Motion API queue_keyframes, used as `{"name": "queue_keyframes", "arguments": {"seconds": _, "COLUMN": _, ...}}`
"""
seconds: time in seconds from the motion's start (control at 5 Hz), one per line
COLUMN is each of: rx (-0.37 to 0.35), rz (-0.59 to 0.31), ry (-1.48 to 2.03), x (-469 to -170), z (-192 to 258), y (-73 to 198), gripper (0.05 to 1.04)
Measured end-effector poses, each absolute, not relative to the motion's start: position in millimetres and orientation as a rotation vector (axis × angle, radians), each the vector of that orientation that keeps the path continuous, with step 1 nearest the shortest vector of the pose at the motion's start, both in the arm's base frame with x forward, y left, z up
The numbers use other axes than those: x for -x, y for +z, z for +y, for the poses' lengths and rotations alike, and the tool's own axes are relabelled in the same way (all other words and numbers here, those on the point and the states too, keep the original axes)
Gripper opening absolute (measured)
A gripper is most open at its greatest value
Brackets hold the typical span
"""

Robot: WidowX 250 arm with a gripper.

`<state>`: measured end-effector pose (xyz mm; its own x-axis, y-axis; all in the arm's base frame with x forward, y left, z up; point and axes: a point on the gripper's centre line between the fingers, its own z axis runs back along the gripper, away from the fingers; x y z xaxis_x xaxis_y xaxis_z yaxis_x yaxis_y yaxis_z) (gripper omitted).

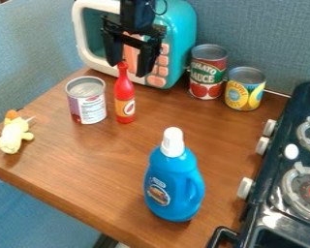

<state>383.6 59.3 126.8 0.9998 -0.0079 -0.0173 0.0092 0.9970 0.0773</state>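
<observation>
we see the black gripper [127,69] with fingers spread apart, the red bottle [124,92] upright just below, whether its tip lies between them we cannot tell, the toy microwave [182,29] behind, partly hidden, the stove [266,220] well right, cut off

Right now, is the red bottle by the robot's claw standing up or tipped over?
Upright: the red bottle stands on its base on the wooden table, its narrow tip pointing up near the open black gripper.
</observation>
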Motion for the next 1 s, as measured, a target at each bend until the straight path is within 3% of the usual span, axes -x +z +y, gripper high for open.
{"name": "queue_keyframes", "arguments": {"seconds": 0.6, "rx": -0.131, "rz": 0.101, "ry": 0.060, "x": -390, "z": 69, "y": 110, "gripper": 1.001}}
{"name": "queue_keyframes", "arguments": {"seconds": 0.8, "rx": -0.128, "rz": 0.113, "ry": 0.075, "x": -390, "z": 69, "y": 105, "gripper": 0.946}}
{"name": "queue_keyframes", "arguments": {"seconds": 1.0, "rx": -0.094, "rz": 0.097, "ry": 0.065, "x": -393, "z": 64, "y": 105, "gripper": 0.665}}
